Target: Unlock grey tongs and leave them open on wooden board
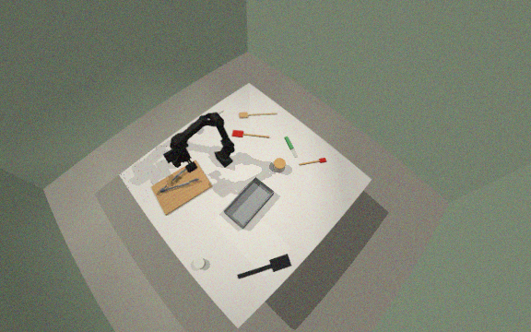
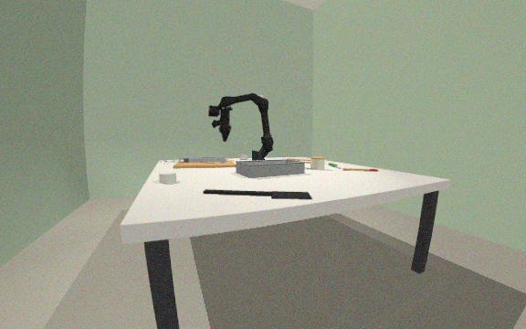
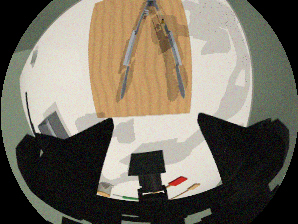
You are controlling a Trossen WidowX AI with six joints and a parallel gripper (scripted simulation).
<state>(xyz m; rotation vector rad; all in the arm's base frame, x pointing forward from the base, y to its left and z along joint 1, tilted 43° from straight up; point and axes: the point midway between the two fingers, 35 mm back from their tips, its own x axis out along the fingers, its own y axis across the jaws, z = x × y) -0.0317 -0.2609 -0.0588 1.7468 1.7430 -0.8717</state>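
Note:
The grey tongs (image 1: 180, 185) (image 2: 217, 160) (image 3: 129, 50) lie spread in a V on the wooden board (image 1: 184, 202) (image 2: 204, 165) (image 3: 106, 75). In the wrist view the hinge is at the top edge, partly cut off, and both tips point down the picture, on the board. My gripper (image 2: 226, 138) (image 3: 156, 119) is wide open with nothing between its fingers. It hangs above the table, clear of the tongs, near the board edge at the tip end. The grey roasting tin (image 1: 258, 210) (image 2: 269, 169) stands apart from the board, with no tongs on it.
A black spatula (image 1: 280, 263) (image 2: 290, 195) and a white round pot (image 1: 199, 264) (image 2: 167, 178) lie beyond the tin. An orange-topped jar (image 1: 279, 163) (image 2: 318, 164), a green-handled knife (image 1: 289, 143), red-headed utensils (image 1: 238, 134) (image 1: 323, 160) and a wooden one (image 1: 243, 115) lie near the arm's base.

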